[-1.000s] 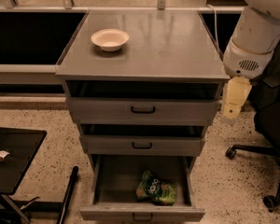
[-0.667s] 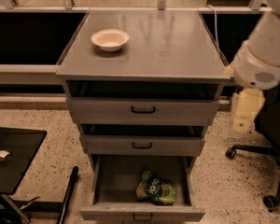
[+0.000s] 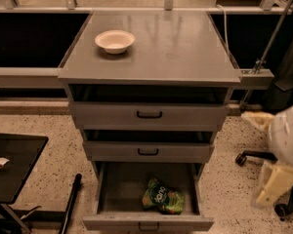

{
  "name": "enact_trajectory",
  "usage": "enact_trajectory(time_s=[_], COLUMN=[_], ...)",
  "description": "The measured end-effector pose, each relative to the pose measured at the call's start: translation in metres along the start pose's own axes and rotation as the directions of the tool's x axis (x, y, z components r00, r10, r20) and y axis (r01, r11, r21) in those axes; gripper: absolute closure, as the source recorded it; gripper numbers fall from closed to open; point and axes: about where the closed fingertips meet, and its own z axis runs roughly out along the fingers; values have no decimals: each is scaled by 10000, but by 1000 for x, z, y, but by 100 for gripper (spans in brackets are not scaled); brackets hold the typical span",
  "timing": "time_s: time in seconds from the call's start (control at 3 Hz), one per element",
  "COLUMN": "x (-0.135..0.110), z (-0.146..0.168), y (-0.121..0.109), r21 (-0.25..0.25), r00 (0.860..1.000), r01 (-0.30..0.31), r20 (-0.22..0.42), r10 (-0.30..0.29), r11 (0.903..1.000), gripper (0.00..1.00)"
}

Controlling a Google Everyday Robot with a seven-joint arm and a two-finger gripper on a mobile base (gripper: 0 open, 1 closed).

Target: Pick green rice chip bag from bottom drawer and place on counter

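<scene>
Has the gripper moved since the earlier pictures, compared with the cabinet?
Yes. The gripper has gone down and to the right, from beside the top drawer to the level of the bottom drawer.

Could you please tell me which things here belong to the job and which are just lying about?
For the job: green chip bag, in the open bottom drawer; counter; hand, low at the right.
Lying about: white bowl on the counter; black side table, lower left.
</scene>
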Motion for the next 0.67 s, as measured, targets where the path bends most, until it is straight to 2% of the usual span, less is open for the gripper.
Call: enact_trajectory(time_s=[0.33,0.67], x=[49,81], z=[77,160], y=[53,87], r21=[-938,-2325], r00=[9961,9906], r01=[-700,-1155], r20=[468,446], r10=[746,1292], r11=[9931,9657], gripper=[0,0])
